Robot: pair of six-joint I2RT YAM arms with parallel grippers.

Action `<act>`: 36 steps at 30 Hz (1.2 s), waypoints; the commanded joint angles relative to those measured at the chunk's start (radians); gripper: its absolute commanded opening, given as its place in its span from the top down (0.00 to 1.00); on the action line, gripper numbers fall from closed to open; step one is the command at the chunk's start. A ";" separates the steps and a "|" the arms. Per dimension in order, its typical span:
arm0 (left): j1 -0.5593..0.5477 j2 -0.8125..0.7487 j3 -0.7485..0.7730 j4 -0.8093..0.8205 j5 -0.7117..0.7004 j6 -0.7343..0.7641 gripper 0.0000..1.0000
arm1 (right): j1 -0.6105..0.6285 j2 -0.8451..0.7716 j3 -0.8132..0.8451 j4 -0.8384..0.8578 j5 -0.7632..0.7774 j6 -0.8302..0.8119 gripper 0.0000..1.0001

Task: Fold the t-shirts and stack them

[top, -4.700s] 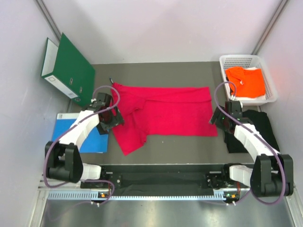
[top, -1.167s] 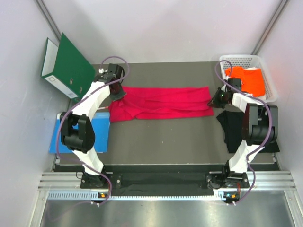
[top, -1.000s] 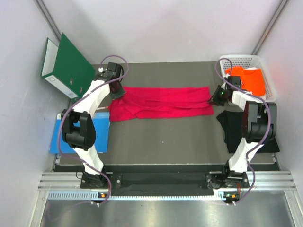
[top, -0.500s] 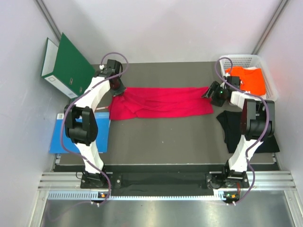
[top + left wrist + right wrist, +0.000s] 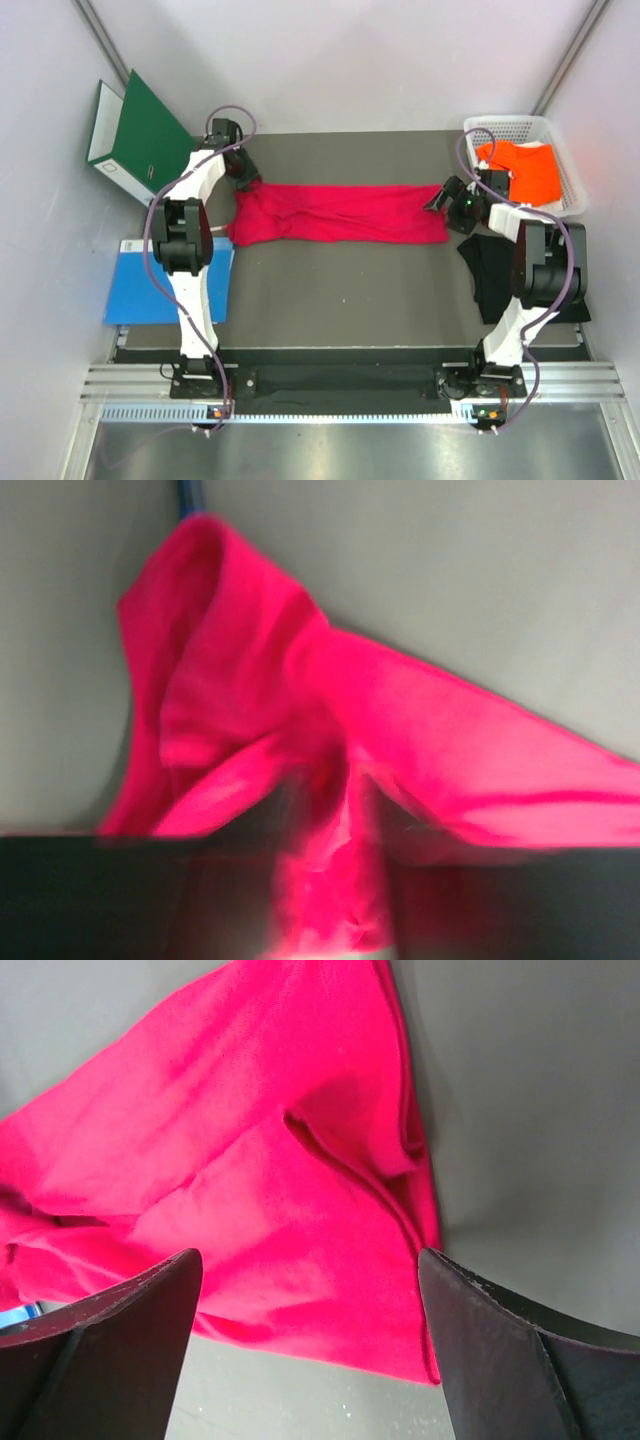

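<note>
The crimson red t-shirt (image 5: pixel 340 212) lies folded into a long strip across the table. My left gripper (image 5: pixel 246 175) is at its far left corner, part open and opening over a bunch of the red cloth (image 5: pixel 420 710); the left wrist view (image 5: pixel 335 820) is blurred. My right gripper (image 5: pixel 440 197) hovers open over the shirt's right end (image 5: pixel 250 1160), its fingers wide apart in the right wrist view (image 5: pixel 308 1260) and holding nothing. The black t-shirt (image 5: pixel 500 270) lies crumpled at the right. The bright orange t-shirt (image 5: pixel 525 172) sits in the basket.
A white basket (image 5: pixel 505 122) stands at the back right corner. A green binder (image 5: pixel 145 145) leans against the left wall. A flat blue sheet (image 5: pixel 165 285) lies at the near left. White walls close in both sides.
The red shirt has gone from a broad spread to a narrow strip. My left gripper has drawn its corner further back-left. My right gripper has let go and opened.
</note>
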State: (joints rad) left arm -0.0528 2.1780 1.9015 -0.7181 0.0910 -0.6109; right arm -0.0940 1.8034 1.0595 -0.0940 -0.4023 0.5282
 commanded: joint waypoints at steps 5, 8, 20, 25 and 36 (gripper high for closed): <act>-0.004 -0.122 -0.046 0.058 0.044 0.022 0.02 | -0.033 -0.113 -0.079 0.086 0.062 -0.020 0.10; -0.012 -0.276 -0.291 0.189 0.081 0.020 0.02 | -0.033 -0.124 -0.093 0.086 0.062 -0.022 0.10; -0.033 -0.270 -0.473 0.272 0.070 -0.012 0.23 | -0.033 -0.141 -0.087 0.102 0.043 -0.013 0.09; -0.041 -0.233 -0.487 0.296 0.085 -0.030 0.30 | -0.033 -0.142 -0.084 0.099 0.037 -0.011 0.09; -0.065 -0.135 -0.455 0.371 0.113 -0.072 0.58 | -0.033 -0.127 -0.072 0.097 0.013 -0.020 0.09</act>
State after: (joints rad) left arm -0.1040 2.0045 1.4128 -0.4110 0.1871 -0.6617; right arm -0.1013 1.7153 0.9619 -0.0669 -0.3908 0.5278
